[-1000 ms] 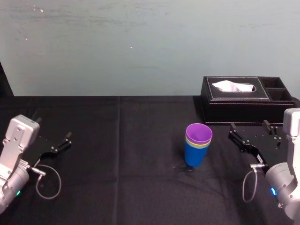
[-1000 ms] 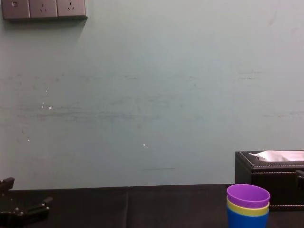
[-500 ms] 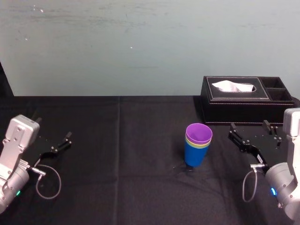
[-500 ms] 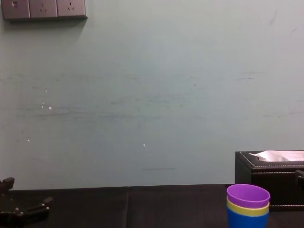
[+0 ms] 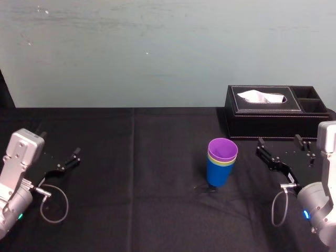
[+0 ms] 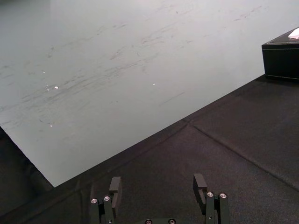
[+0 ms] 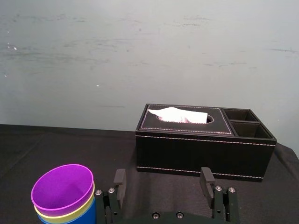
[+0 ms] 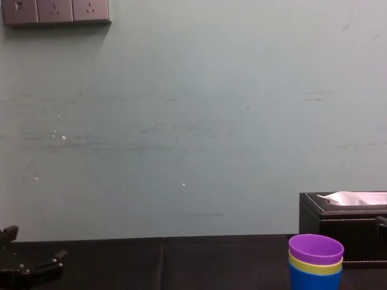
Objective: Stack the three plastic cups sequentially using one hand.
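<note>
Already the three plastic cups (image 5: 221,163) form one stack on the tabletop (image 5: 131,184), just before the left end of the black tissue box (image 5: 273,110): purple cup (image 8: 315,249) in yellow-green cup (image 8: 314,266) in blue cup (image 8: 314,279). Its long axis is vertical, mouths up.

The right claw (image 5: 278,139) hovers released before the box, apart from the stack. The left claw (image 5: 60,144), also released, is far left of the box.

I judge only a clean retreat remains: move away sideways, never across the rims, since the light stack may tip.
</note>
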